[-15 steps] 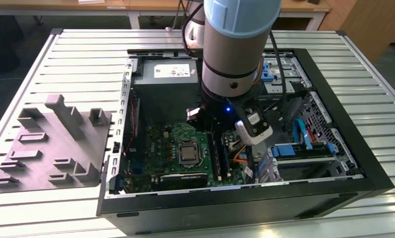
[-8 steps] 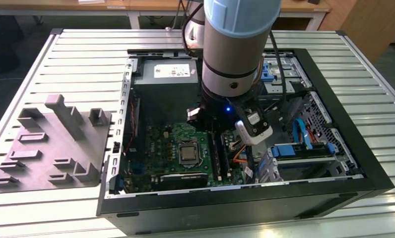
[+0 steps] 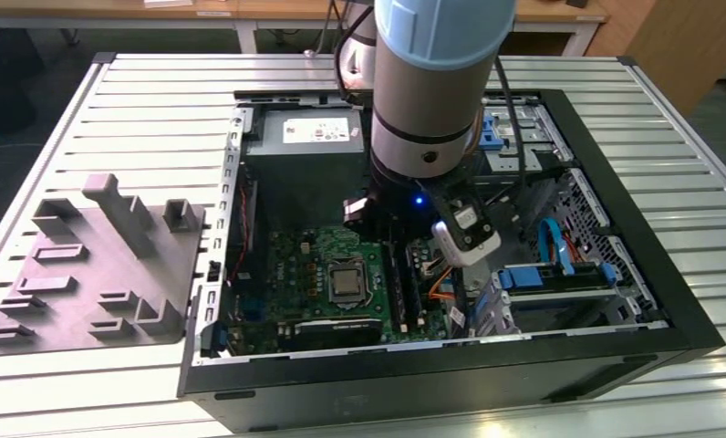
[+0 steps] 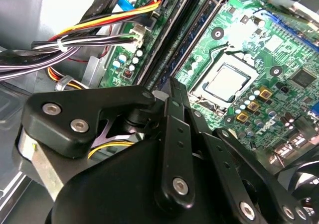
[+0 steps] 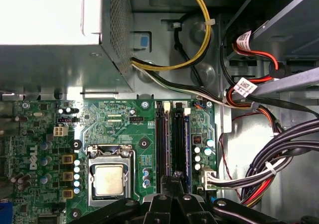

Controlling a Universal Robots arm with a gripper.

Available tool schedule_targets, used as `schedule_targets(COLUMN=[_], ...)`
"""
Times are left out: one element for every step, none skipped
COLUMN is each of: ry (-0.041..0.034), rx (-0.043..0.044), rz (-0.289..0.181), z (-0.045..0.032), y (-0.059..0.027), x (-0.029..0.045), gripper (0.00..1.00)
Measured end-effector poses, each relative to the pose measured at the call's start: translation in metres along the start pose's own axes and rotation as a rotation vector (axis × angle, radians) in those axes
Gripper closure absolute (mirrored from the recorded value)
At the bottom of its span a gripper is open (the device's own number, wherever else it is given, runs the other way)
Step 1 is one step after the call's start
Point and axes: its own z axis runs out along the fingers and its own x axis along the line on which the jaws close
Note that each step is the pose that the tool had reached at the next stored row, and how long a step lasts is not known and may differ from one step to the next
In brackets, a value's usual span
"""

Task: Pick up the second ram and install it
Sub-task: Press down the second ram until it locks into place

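While the gripper is hanging low inside the computer case, its black fingers are sitting very close together, narrow, with only a thin dark gap between them. They are closing on the second ram, a long dark stick that is standing on its thin edge and lining up with the long black slots of the green board. I cannot tell if the stick is pushed all the way down. In the second wrist view the gripper is pointing down at the same green board, with the shiny square chip just beside it. In the exterior view the big gray and blue arm is reaching down into the case, and the slots are lying at 3 o'clock from the square chip. A gray metal power box is sitting at 12 o'clock from the chip. Yellow, red and black wires are bunching up near the slots on the side away from the chip. Blue parts are sitting at 3 o'clock inside the case. A gray holder block is resting on the ribbed metal table, at 9 o'clock from the case and just beside it.
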Motion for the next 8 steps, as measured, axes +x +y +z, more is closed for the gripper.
schedule_targets(ry=[0.0001,0.0,0.0,0.0001,0.0001,0.0001,0.0001,0.0001], rx=[-0.0007,-0.0015,-0.0021,-0.0027,-0.0034,-0.0039,-0.0044,-0.0047], rz=[0.0,0.0,0.0,0.0,0.0,0.0,0.0,0.0], z=[0.0005,0.0011,0.0017,0.0022,0.0027,0.0032,0.0037,0.0042], y=[0.0008,0.0019,0.0031,0.0043,0.0055,0.0068,0.0083,0.0101], x=[0.0001,0.0001,0.0001,0.0002,0.0002,0.0003,0.0003,0.0004], gripper=[0.9,0.9,0.9,0.9,0.9,0.9,0.9,0.9])
